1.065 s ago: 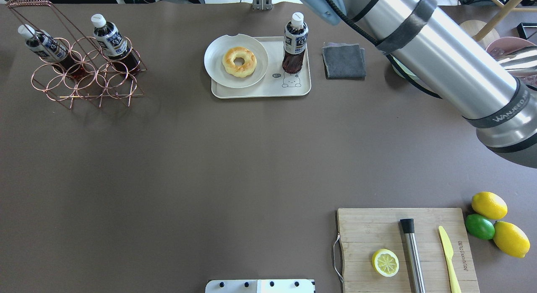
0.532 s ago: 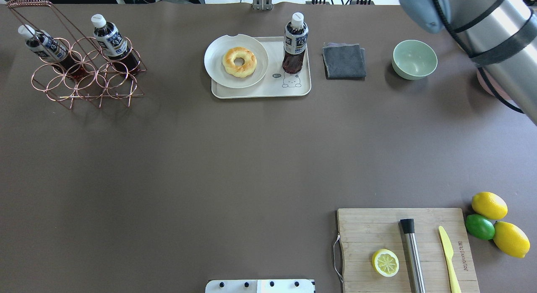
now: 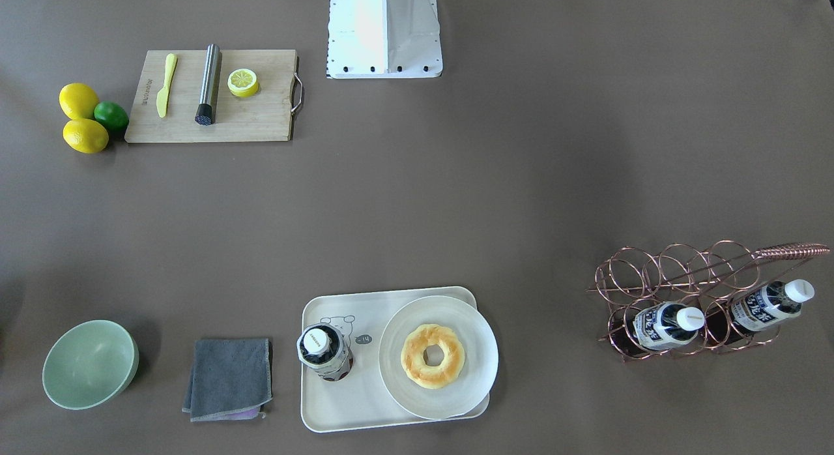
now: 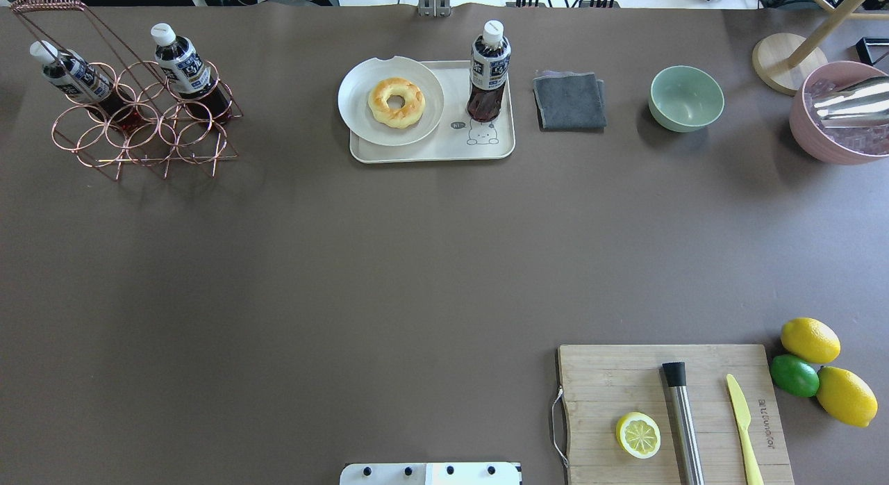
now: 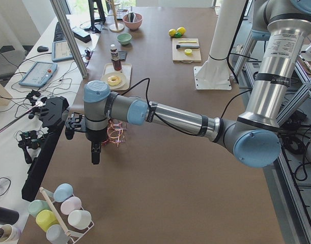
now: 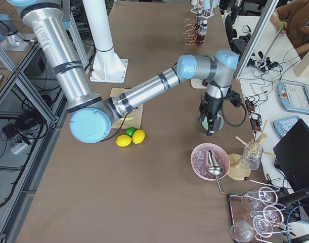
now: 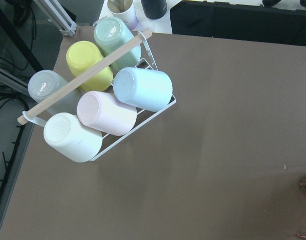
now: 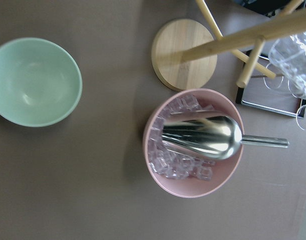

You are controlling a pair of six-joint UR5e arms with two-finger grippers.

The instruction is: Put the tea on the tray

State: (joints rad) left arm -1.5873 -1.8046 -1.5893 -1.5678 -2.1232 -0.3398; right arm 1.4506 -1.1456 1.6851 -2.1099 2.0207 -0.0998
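One tea bottle (image 4: 488, 71) stands upright on the cream tray (image 4: 430, 151), at its right end beside the bear drawing; it also shows from above in the front-facing view (image 3: 324, 351) on the tray (image 3: 352, 403). Two alike bottles (image 4: 182, 62) (image 4: 69, 74) lean in the copper wire rack (image 4: 139, 124). No gripper touches the tea. My left gripper (image 5: 95, 155) hangs over the table's left end, past the rack. My right gripper (image 6: 210, 129) hangs near the green bowl at the right end. Both show only in side views; the right one is open, but I cannot tell whether the left one is open or shut.
A white plate with a doughnut (image 4: 396, 101) lies on the tray. A grey cloth (image 4: 569, 101), green bowl (image 4: 686, 98) and pink ice bowl with scoop (image 4: 844, 117) follow to the right. A cutting board (image 4: 674, 408) and lemons (image 4: 809, 339) are front right. A mug rack (image 7: 107, 105) lies under the left wrist.
My right arm has swung out of the overhead view to the right, uncovering the green bowl and the pink bowl. The tea bottle and tray have not moved.
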